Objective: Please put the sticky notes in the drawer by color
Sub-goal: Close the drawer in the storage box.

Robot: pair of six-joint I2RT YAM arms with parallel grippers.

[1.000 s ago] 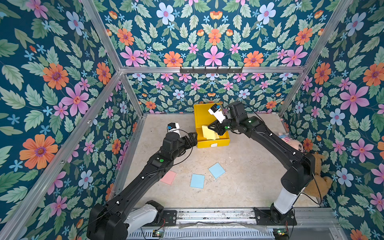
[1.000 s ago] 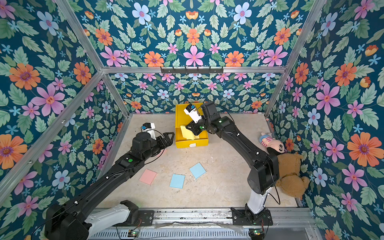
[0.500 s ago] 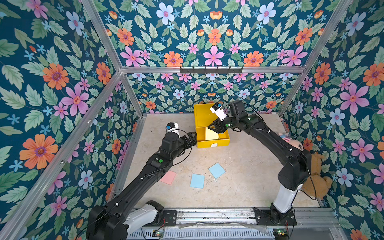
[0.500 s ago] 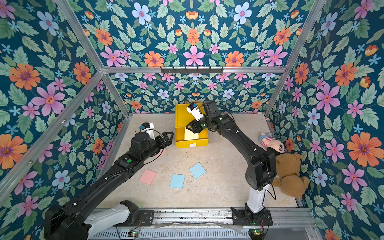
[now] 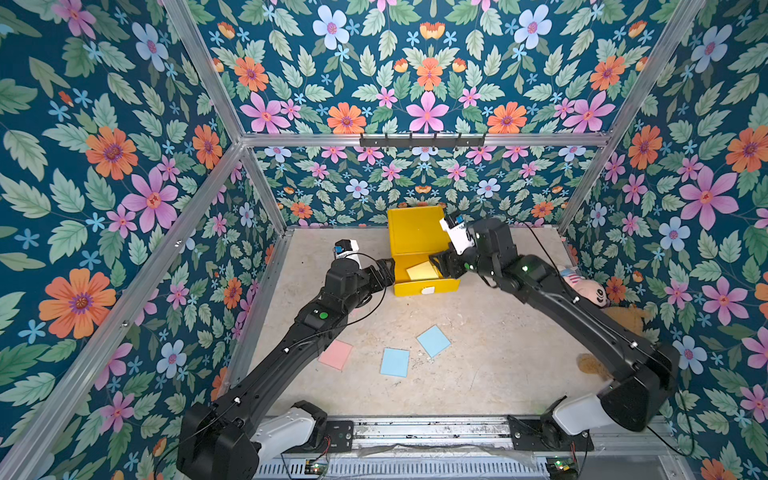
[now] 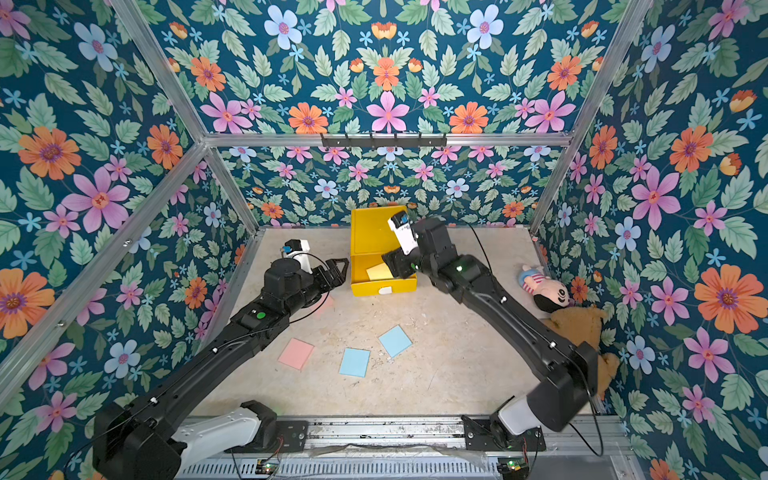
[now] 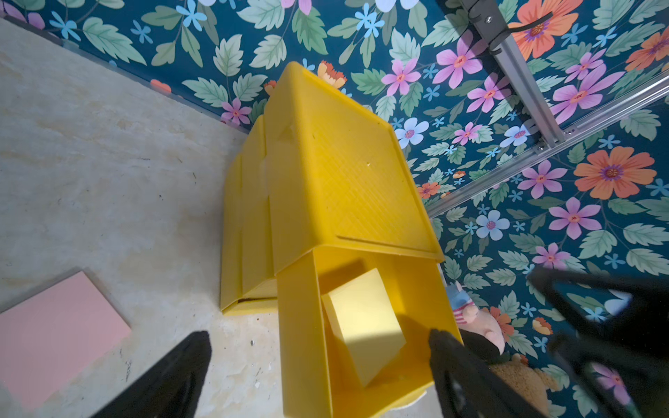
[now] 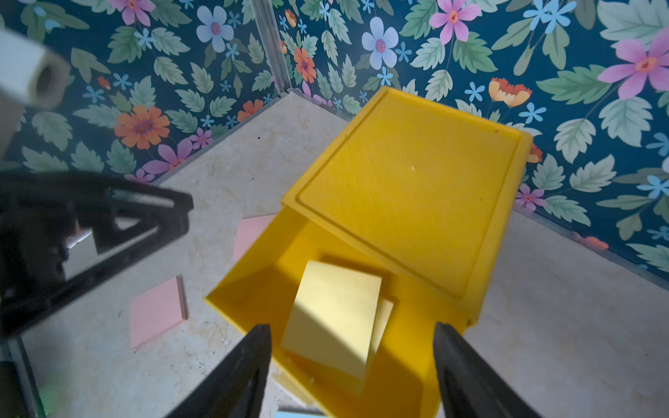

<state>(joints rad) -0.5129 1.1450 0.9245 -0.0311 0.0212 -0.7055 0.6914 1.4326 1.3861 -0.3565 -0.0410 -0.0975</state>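
Note:
The yellow drawer [image 5: 413, 230] cabinet stands at the back, its top drawer [image 8: 253, 289] pulled out. A yellow sticky note pad [image 8: 333, 315] lies tilted inside it on a second yellow pad [image 8: 385, 318]. My right gripper [image 8: 353, 372] hovers open just above that drawer, touching nothing. My left gripper [image 6: 338, 270] is open and empty beside the drawer's left side. On the floor lie two light blue pads [image 5: 395, 362] [image 5: 433, 340] and a pink pad [image 5: 336, 354]. Another pink pad [image 8: 251, 235] lies by the cabinet, under my left arm.
A doll [image 5: 586, 289] and a brown teddy bear [image 5: 623, 316] lie against the right wall. Floral walls close in on three sides. The arms' metal mounting rail [image 5: 415, 428] runs along the front edge.
My right gripper, shut on a yellow pad over the drawer a second ago, has opened. The pad now lies in the drawer. The left arm has barely moved.

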